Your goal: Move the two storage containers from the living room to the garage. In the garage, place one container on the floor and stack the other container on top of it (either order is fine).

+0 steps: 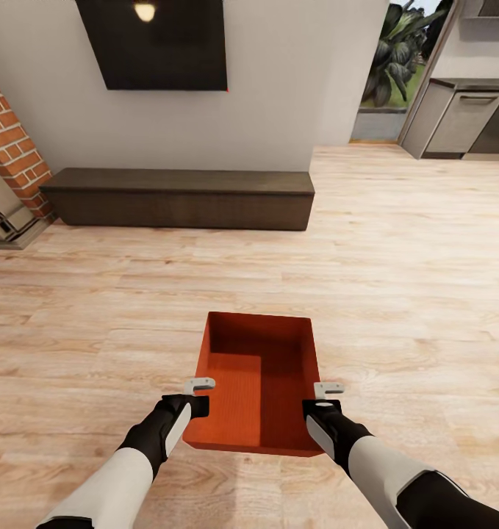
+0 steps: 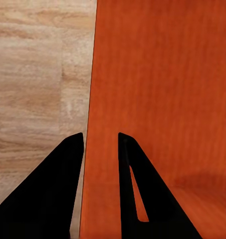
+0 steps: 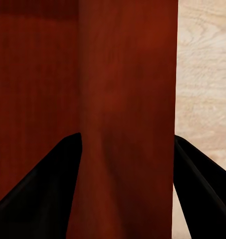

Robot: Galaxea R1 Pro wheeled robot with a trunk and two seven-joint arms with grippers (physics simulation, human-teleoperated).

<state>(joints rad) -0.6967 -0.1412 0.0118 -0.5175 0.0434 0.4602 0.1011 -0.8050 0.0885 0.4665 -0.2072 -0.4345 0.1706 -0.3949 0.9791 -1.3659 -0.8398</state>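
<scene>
Gripping opposite side walls, the left claw (image 1: 198, 395) and right claw (image 1: 324, 398) each pinch the stiff, probably light orange box (image 1: 258, 375), fingers straddling its rim.

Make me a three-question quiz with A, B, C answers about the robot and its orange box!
1. Where is the storage container?
A. on the dark low cabinet
B. between the two grippers, over the wood floor
C. in the kitchen

2. How many orange boxes can be seen?
A. one
B. two
C. three

3. How does the left gripper stand at the box's wall?
A. far away from it
B. one finger on each side of the wall
C. both fingers inside the box

Answers: 1 B, the head view shows the left gripper and the right gripper at its sides above the wood floor. 2 A, only one is there. 3 B, the left wrist view shows the wall between the fingers.
</scene>
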